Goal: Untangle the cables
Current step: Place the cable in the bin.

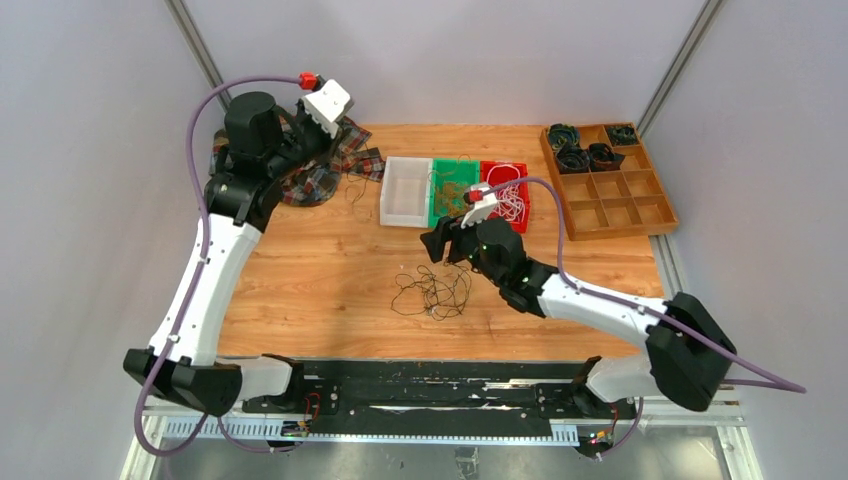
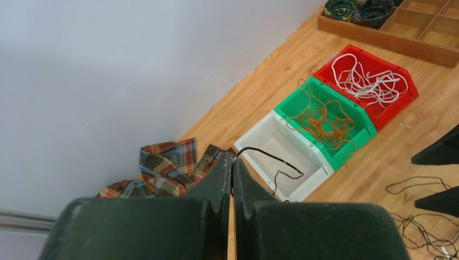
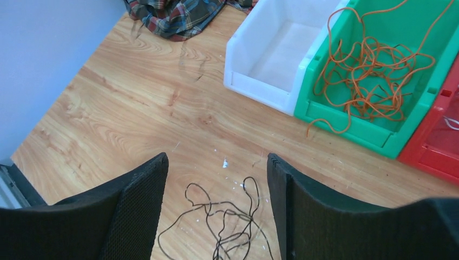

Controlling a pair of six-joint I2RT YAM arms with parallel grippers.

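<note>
My left gripper is shut on a thin black cable, whose free end hangs left of the white bin. In the top view this gripper is high at the back left over the plaid cloth, with the cable dangling below. A tangle of black cables lies mid-table. My right gripper is open and empty just above and behind the tangle; its jaws stand wide apart. Copper-orange cables lie in the green bin, white cables in the red bin.
The white, green and red bins stand side by side at the back centre. A plaid cloth lies at the back left. A wooden divided tray with dark coiled rolls sits at the back right.
</note>
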